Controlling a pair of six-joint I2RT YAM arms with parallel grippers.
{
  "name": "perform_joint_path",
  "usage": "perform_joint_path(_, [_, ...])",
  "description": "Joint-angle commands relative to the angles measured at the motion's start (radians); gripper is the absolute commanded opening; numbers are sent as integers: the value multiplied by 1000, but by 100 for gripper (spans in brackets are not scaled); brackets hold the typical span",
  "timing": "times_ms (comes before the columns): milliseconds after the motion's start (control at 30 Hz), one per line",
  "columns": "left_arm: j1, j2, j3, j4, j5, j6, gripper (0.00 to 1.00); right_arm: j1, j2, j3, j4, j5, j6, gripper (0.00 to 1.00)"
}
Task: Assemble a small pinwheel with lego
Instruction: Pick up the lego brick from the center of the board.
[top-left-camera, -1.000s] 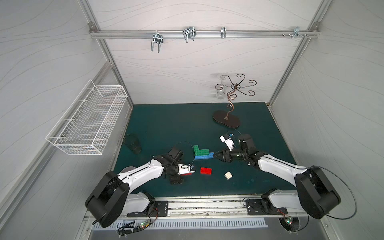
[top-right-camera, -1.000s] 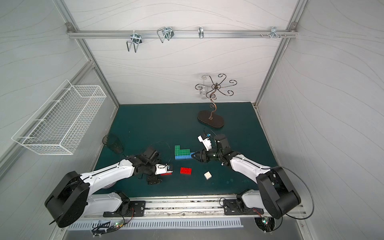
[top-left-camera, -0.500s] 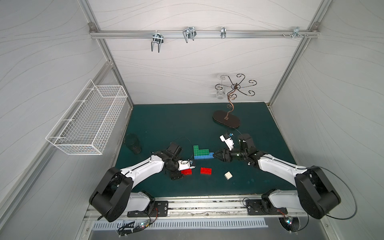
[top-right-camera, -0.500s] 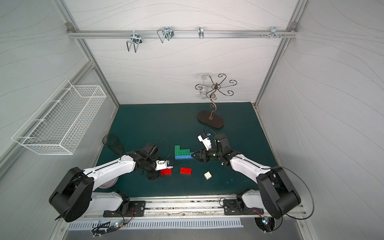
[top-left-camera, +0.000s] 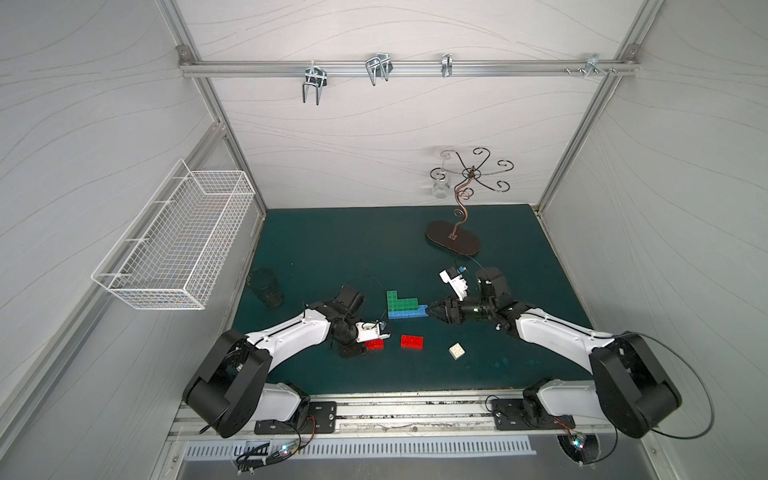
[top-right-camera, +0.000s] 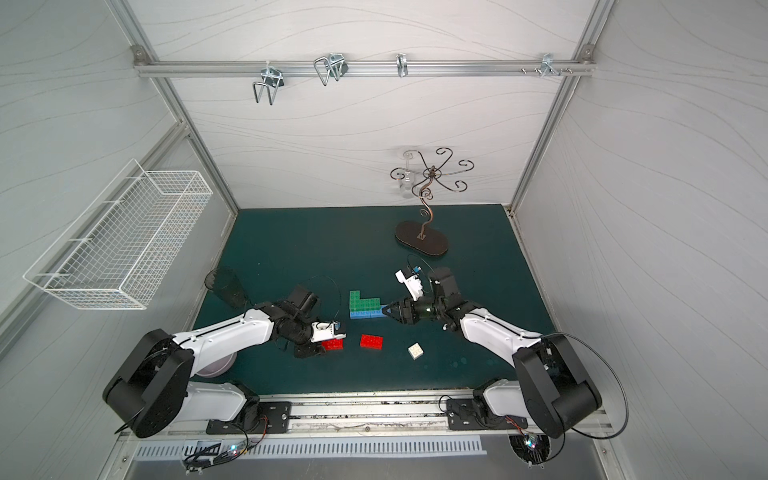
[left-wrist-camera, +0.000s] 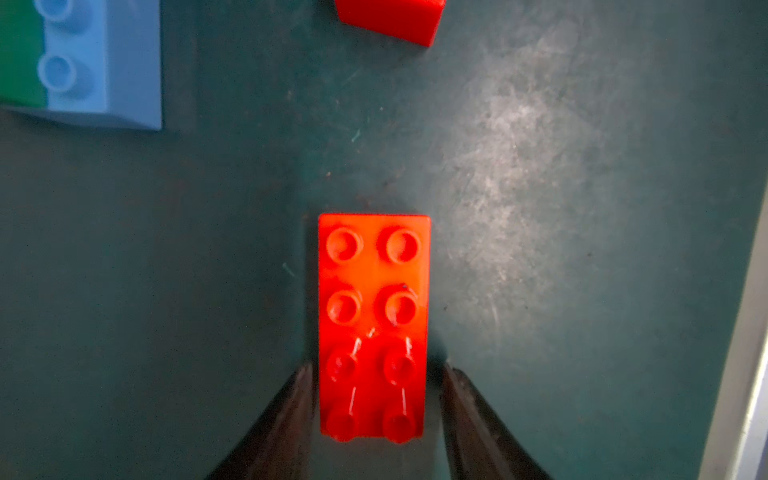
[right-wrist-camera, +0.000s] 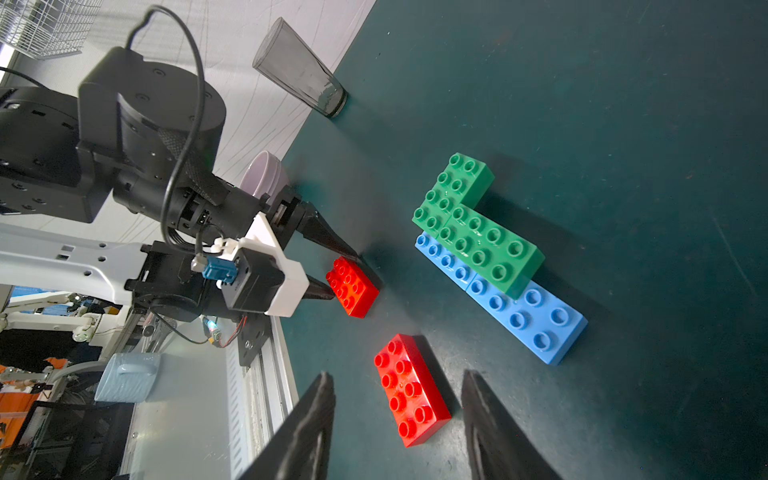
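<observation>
Left jaws: narrowly open astride a red brick (left-wrist-camera: 372, 291), lower centre | Right jaws: open, empty, tips at the blue-and-green stack (top-left-camera: 402, 306)

Green bricks (top-left-camera: 400, 302) form an L, stacked studs-up on a blue row (top-left-camera: 409, 314) at mid-frame. Just below lie the left red brick (top-left-camera: 375, 344), the right red brick (top-left-camera: 412, 341) and, further right, the white square (top-left-camera: 456, 351).

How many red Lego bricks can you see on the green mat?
2. One red brick lies between the left gripper's jaws; the second red brick lies loose beside it, near the blue and green stack. No others show.
</observation>
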Motion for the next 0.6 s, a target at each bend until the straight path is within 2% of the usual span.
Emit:
perform_joint_path(0, [11,-6,26,-6,5,2,52,4,4,21,-11,-22,2,52])
perform_joint_path(267, [11,17,47,-29,13,-5,46,4,5,23,-10,-28,5,52])
perform_joint_path(367, [11,16,54,-43,15,-4,33,4,9,22,-8,-31,6,52])
perform_joint_path(500, [12,19,95,-62,13,-69,33,7,5,1,16,-30,10,52])
perform_joint_path(567, [11,22,126,-93,32,-92,27,11,-13,-29,58,-20,-8,52])
